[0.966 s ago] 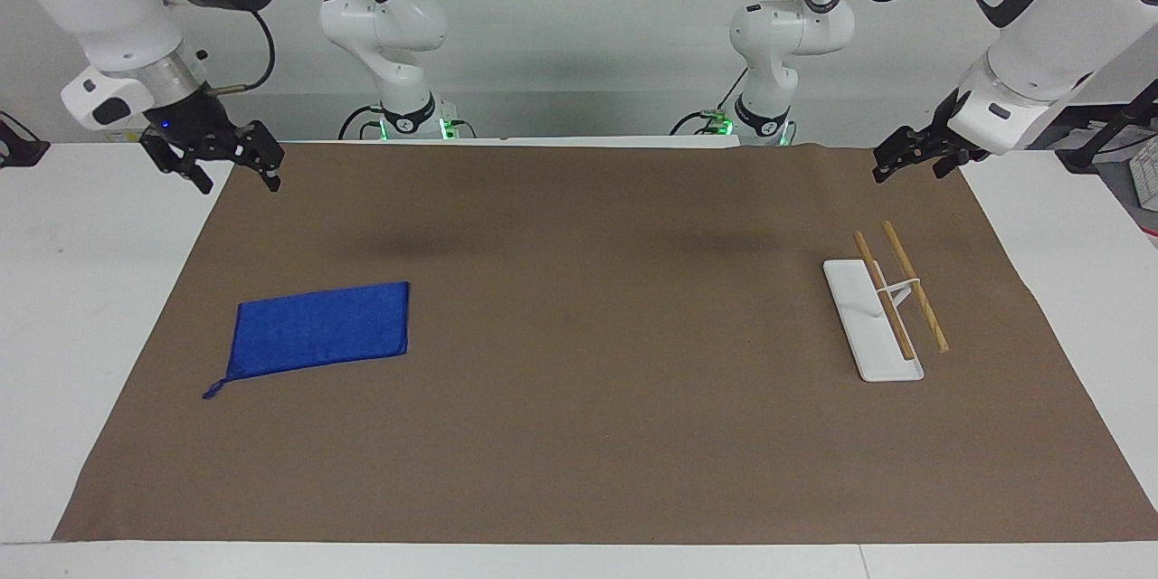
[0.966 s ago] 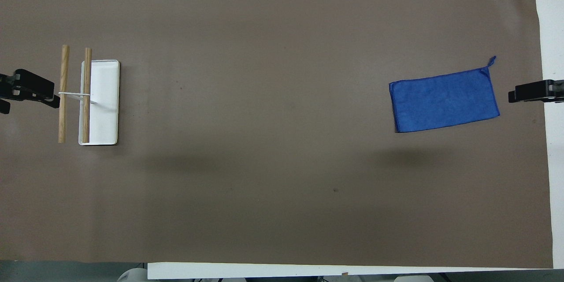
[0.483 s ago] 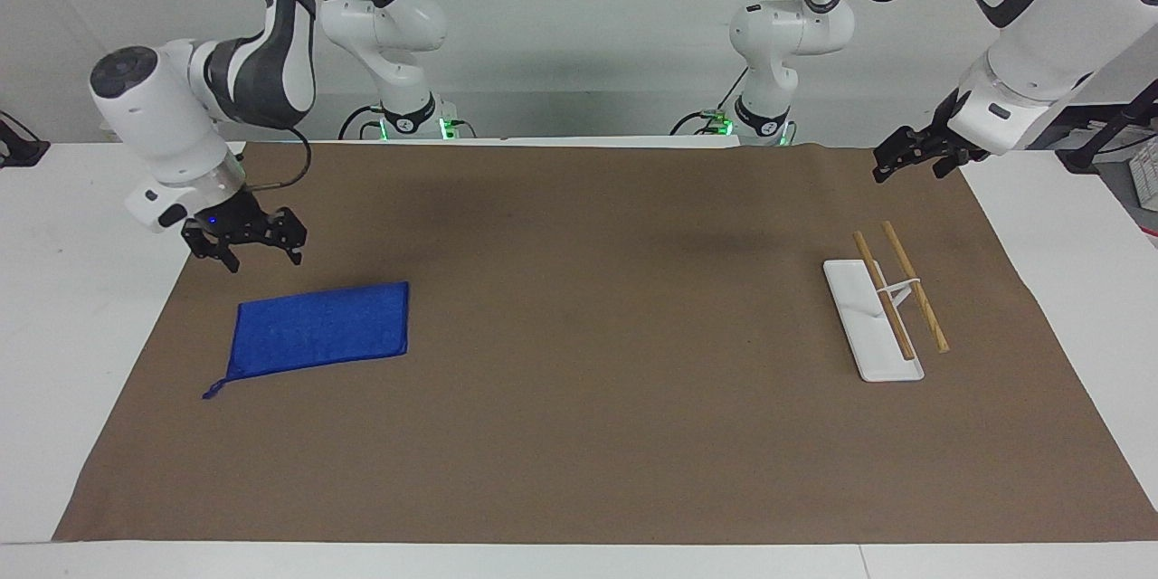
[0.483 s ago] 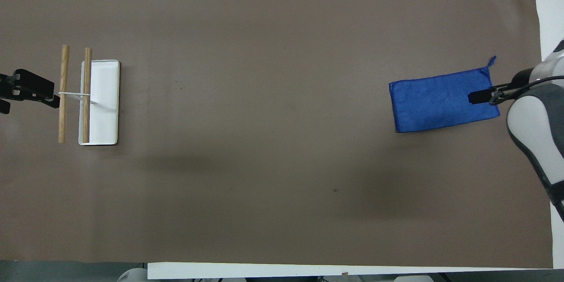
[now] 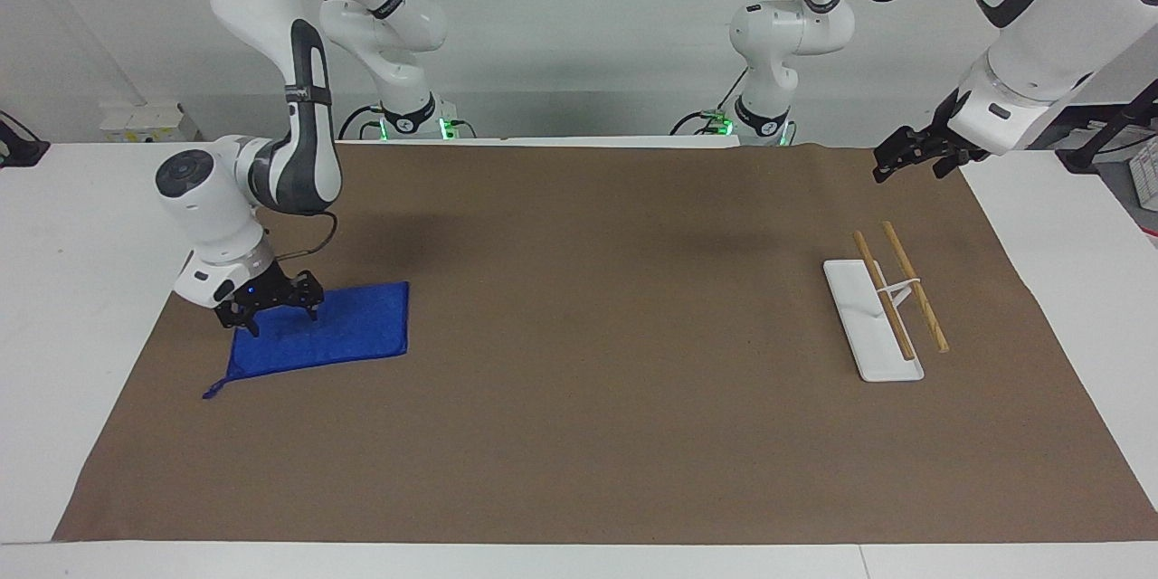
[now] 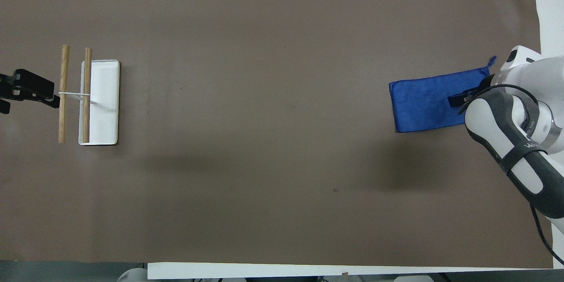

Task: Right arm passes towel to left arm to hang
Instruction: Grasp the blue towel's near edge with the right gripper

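Pincer work first: my right pincer (image 5: pixel 271 308) sits spread over the bright blue rectangular cloth towel (image 5: pixel 339 335), lying flat at the right arm's end of the table, ready to pinch. My left pincer (image 5: pixel 909 154) waits near the white-based wooden-bar rack (image 5: pixel 873 326); it is fully open.

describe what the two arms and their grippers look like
Right arm: white jointed shell with dark grey panels, black cable looped at the wrist. Right gripper: black, small blue light. Left arm: white with a black oval patch, silver wrist ring. Left gripper: slim, black, unlit.
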Tool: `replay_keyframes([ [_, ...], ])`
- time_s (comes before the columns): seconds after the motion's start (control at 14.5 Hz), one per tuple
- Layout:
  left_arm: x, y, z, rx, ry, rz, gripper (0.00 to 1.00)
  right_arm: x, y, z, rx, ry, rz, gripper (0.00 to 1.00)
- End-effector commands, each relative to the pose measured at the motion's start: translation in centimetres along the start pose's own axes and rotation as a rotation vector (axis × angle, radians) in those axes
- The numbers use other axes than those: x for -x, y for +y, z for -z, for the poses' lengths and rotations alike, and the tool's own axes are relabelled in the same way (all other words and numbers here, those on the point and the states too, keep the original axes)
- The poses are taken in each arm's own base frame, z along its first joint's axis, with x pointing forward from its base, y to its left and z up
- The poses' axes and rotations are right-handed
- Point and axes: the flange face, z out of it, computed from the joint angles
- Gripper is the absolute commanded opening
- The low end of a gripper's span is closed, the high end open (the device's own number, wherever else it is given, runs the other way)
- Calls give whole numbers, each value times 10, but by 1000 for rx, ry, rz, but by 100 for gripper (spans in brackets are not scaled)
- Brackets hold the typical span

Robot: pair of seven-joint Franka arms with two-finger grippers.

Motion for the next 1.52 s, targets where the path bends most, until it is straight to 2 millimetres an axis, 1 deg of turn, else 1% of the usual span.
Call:
replay_keyframes([
  [0.0,9,-2,0,6,-4,13,100,3,1,-5,5,-8,26,98],
  [0.28,9,-2,0,6,-2,12,100,7,0,-14,-3,-22,21,94],
  [0.62,9,-2,0,6,-2,12,100,11,-3,-21,-11,-36,15,92],
  [0.69,9,-1,0,6,-2,12,100,12,-3,-22,-12,-38,13,90],
  [0.76,9,-2,0,6,-2,12,100,12,-3,-22,-12,-37,12,81],
  [0.83,9,-2,0,6,-2,12,100,12,-3,-22,-12,-38,15,62],
  [0.97,9,-2,0,6,-2,13,100,12,-3,-21,-13,-39,12,12],
  [1.03,9,-2,0,6,-2,13,100,11,-3,-21,-16,-35,0,0],
  [1.24,9,-2,0,6,-2,12,100,6,-3,-14,-14,-24,-71,0],
  [1.45,9,-2,0,6,-2,12,100,-2,-9,4,-32,-39,-151,0],
])
